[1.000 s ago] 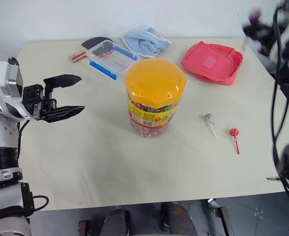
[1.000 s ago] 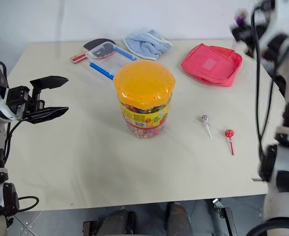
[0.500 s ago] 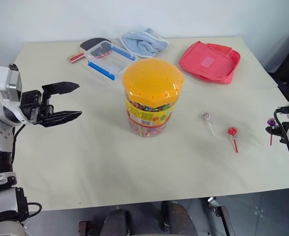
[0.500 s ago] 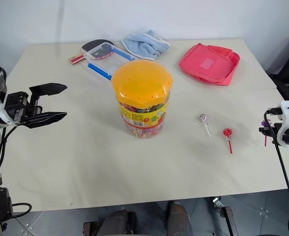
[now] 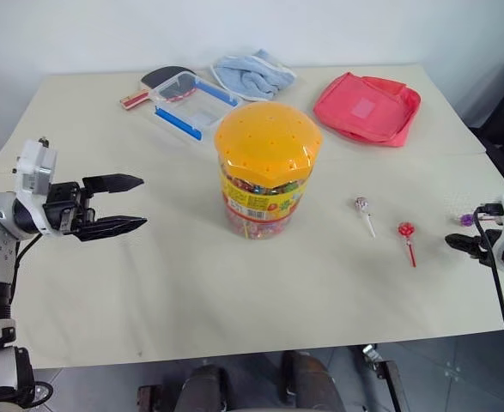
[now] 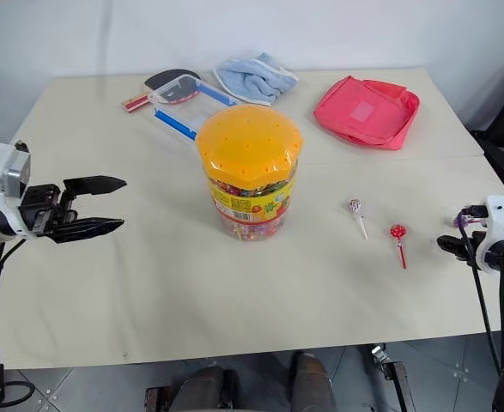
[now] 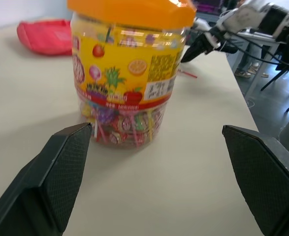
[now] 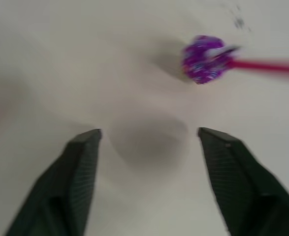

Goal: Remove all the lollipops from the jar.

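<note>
The jar (image 5: 267, 167), a clear tub with an orange holed lid and a yellow-red label, stands mid-table. My left gripper (image 5: 142, 202) hovers open to its left, pointing at the jar (image 7: 132, 73), apart from it. Right of the jar lie a silvery lollipop (image 5: 361, 204) and a red lollipop (image 5: 406, 229). My right gripper (image 5: 458, 243) is low at the table's right edge, open with nothing between its fingers (image 8: 233, 172). A purple lollipop (image 8: 203, 64) sits just past them, free of the gripper; it is the purple lollipop (image 5: 467, 220) beside the right hand.
At the back of the table are a pink pouch (image 5: 367, 107), a blue cloth (image 5: 253, 73), a clear box with blue clips (image 5: 187, 103) and a red-handled paddle (image 5: 148, 84). The table's right edge (image 5: 502, 257) runs just under my right hand.
My right arm dropped from high at the right to the table's right edge, then opened and let go of the purple lollipop. The left gripper sank slightly.
</note>
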### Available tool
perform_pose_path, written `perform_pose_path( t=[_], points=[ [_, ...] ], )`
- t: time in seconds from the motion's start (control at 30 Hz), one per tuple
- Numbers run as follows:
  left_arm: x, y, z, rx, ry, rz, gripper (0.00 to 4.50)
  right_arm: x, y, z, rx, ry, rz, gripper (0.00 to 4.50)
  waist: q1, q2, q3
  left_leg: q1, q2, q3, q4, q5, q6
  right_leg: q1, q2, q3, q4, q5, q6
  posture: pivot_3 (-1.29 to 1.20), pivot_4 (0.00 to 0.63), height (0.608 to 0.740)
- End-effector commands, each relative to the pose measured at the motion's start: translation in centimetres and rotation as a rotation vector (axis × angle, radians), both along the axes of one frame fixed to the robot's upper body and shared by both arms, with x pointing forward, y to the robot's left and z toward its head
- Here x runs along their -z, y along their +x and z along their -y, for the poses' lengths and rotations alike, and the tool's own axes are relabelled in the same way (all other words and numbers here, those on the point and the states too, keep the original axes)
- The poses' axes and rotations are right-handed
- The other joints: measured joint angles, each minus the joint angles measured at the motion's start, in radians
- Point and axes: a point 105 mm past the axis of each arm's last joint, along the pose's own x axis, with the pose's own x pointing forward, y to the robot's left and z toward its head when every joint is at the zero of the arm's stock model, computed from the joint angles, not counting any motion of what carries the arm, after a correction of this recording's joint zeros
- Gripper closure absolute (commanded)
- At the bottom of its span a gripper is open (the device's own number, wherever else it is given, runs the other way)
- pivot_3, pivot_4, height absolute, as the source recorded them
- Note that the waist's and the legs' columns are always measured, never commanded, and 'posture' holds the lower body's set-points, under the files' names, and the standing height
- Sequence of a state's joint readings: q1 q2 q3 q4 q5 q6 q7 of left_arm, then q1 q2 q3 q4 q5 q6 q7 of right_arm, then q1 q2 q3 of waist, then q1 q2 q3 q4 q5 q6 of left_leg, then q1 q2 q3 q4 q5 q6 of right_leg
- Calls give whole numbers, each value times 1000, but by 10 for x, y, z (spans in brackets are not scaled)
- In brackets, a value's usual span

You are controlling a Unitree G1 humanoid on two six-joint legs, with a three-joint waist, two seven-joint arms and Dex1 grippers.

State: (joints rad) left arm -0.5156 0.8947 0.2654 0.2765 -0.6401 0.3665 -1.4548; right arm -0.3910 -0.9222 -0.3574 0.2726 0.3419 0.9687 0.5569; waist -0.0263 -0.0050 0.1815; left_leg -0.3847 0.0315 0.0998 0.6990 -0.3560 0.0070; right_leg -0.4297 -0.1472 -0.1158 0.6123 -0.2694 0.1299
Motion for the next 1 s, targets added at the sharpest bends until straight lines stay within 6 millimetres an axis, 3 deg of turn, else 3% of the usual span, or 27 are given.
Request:
perform_pose_path(
  t=[0.03,0.23,0.43,0.57,0.7,0.87,1.0],
  points=[
    [-6,-5,1,6,-20,43,0,-21,-1,-12,-61,2,85,35,0,0,0,0,0,0,0,0,0,0,0,0,0,0,0,0,150,740],
    [-1,-10,-3,1,-19,42,0,-65,-5,-46,-277,3,318,35,3,0,0,0,0,0,0,0,0,0,0,0,0,0,0,0,150,740],
    [3,-11,-14,-33,-23,22,0,-95,-16,-109,-653,24,506,35,3,0,0,1,0,0,0,0,0,1,0,0,0,0,0,0,150,740],
    [8,-13,-22,-55,-30,-6,0,-87,-26,-139,-879,42,511,35,3,0,0,1,0,0,0,0,0,1,0,0,0,0,0,0,150,740],
    [16,-18,-34,-81,-19,-40,0,-74,-29,-155,-1050,-22,465,35,3,0,0,1,0,0,1,0,0,1,0,0,0,0,0,0,150,740],
    [26,-32,-55,-133,21,-69,0,-64,-38,-156,-1180,-36,426,35,1,0,0,1,0,0,0,0,0,1,0,0,0,0,0,0,150,740],
    [28,-37,-58,-156,16,-57,0,-64,-28,-157,-1129,-42,473,35,4,0,0,1,0,0,1,0,0,1,0,0,0,0,0,0,150,740]
  ],
)
